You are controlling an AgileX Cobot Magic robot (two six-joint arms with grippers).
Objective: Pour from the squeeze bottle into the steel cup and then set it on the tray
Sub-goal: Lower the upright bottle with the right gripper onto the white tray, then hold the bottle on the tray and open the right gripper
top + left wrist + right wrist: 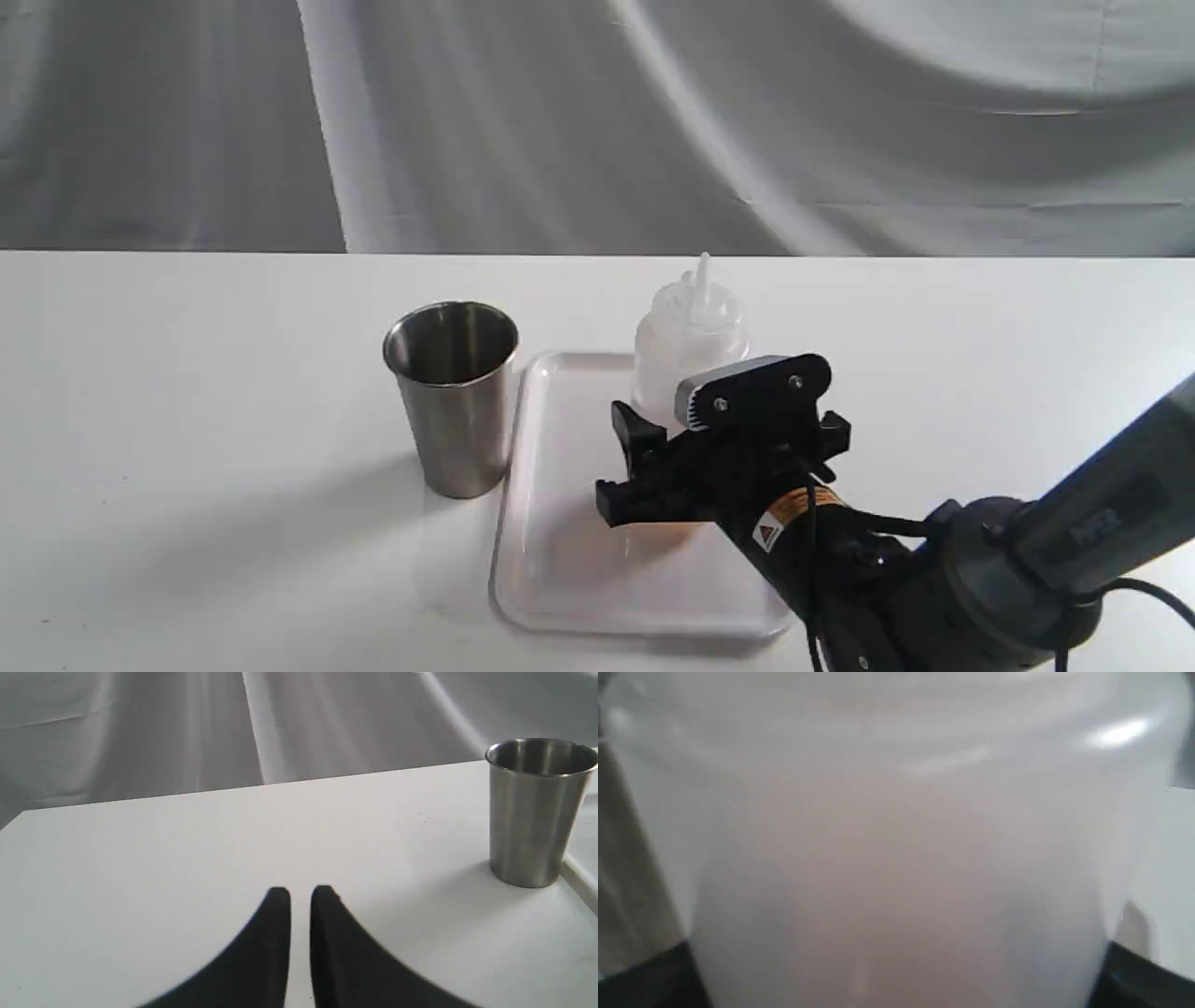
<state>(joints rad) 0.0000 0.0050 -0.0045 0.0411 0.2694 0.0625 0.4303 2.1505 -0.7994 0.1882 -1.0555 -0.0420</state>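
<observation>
Squeeze bottle [689, 336]: stands upright on the tray [560, 597], right of frame centre, nozzle up.
Right claw [614, 457]: reaches in from the lower right, one finger on each side of the bottle's body. It looks clamped on it.
Left claw [300, 891]: fingers nearly together, empty, well above the table [187, 467].
Steel cup [455, 401]: upright, left of the bottle, just beside the tray's left rim.
Key relation: the cup lies to frame-left of the held bottle, so pouring would mean tipping the nozzle that way.
Stage: I cannot tell whether anything has been poured.
</observation>
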